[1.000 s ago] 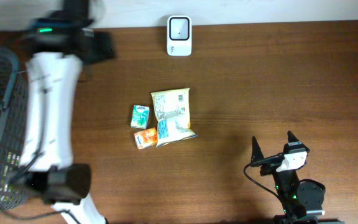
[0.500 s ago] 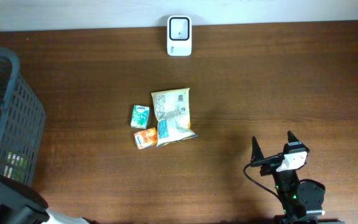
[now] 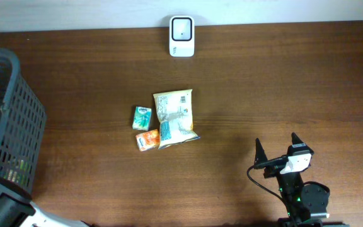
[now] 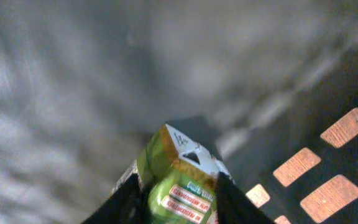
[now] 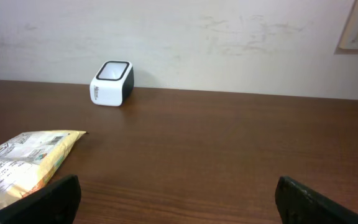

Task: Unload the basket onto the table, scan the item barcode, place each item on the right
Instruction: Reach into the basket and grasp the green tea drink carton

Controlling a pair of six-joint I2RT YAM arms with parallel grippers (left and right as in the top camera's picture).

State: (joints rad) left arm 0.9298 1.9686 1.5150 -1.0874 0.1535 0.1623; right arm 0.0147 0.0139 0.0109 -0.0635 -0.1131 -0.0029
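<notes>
One green carton (image 4: 185, 158) is jutting lengthwise from the left gripper (image 4: 178, 186) clasping it inside the basket (image 3: 24, 120), scanner (image 3: 181, 28) well outside, while the right gripper (image 3: 276, 142) is gaping empty.

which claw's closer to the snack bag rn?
Right. The right claw is open across bare table from the snack bag; the left claw is farther, inside the basket at the left edge, gripping a green carton.
</notes>
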